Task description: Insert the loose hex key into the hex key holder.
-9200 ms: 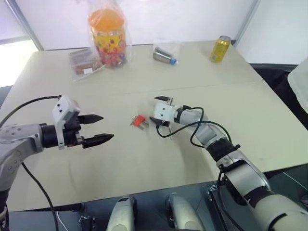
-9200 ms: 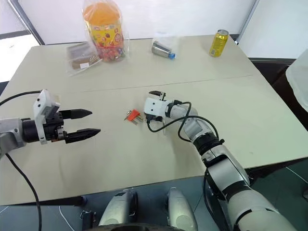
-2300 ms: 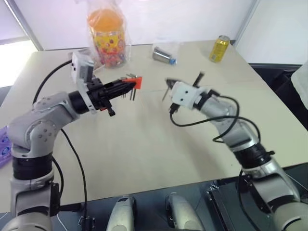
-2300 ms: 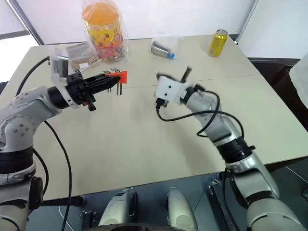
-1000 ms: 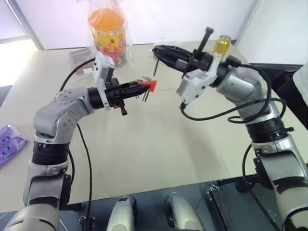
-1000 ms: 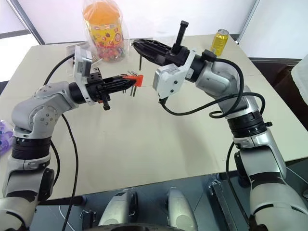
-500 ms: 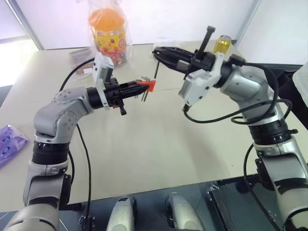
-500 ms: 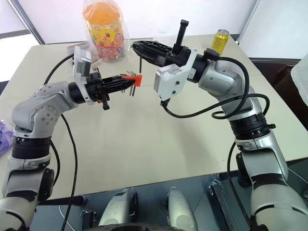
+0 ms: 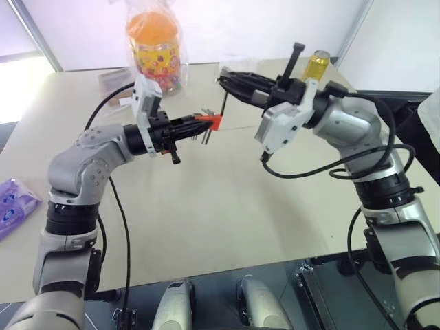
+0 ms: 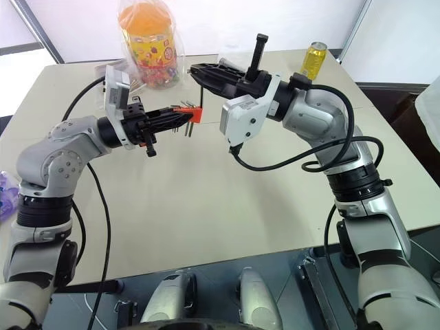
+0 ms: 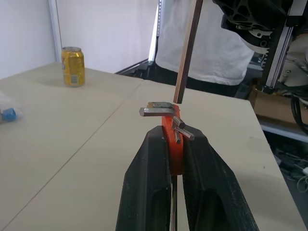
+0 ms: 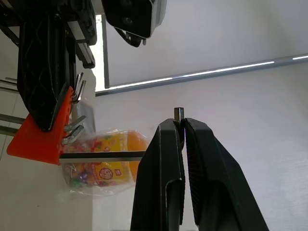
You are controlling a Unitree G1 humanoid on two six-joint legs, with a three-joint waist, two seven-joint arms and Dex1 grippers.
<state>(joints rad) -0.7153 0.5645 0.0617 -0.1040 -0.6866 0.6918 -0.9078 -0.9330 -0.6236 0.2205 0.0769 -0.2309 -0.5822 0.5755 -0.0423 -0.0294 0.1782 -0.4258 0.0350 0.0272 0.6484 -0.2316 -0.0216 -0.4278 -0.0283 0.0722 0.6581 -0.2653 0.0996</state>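
A wide beige desk [image 9: 206,213] carries everything, with both arms raised above its middle. At its far edge stands a bagged orange-lidded snack jar [image 9: 154,48], with a clear-wrapped brown packet [image 9: 118,85] just beside it. Further along that edge lie a bagged metal cylinder with a blue cap [image 10: 228,67] and an upright yellow can [image 10: 312,60]. A purple packet [image 9: 14,205] lies at the desk's left edge. A person in a white shirt [image 11: 202,43] stands beyond the desk's right side.

The left tool [image 9: 198,125] points level toward the right, its two black fingers clamped shut on the hex key holder [image 9: 212,122], an orange-red block held up off the desk with short grey keys sticking out of it. The right tool [image 9: 227,78] reaches in from the right, higher and slightly farther back, fingers pressed together on the loose hex key [image 9: 223,106], whose long leg hangs straight down from the fingertips. In the left wrist view the rod's lower end [image 11: 179,98] sits just above the holder's top, close over the short keys; whether they touch cannot be told. Nothing stands between the two tools.
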